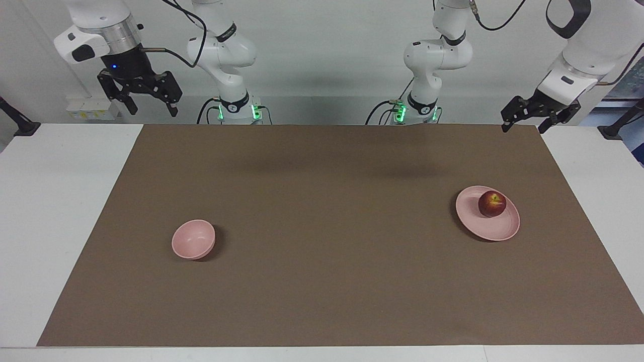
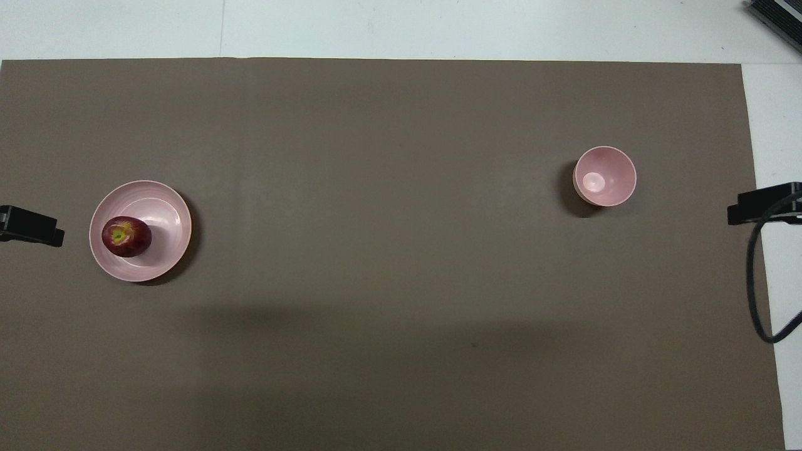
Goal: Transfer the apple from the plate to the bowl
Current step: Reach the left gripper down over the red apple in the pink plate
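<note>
While the apple (image 1: 492,203) sits on the plate (image 1: 495,230) near the left arm's table edge, the bowl (image 1: 193,239) stands empty, both grippers, left (image 1: 523,124) and right (image 1: 151,105), spread and raised

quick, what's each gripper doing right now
Left gripper: open, holding nothing, raised at the left arm's end of the brown mat.
Right gripper: open, holding nothing, raised at the right arm's end.

Bare mat (image 1: 332,216) between plate (image 1: 495,229) and bowl (image 1: 187,246); both well apart.
</note>
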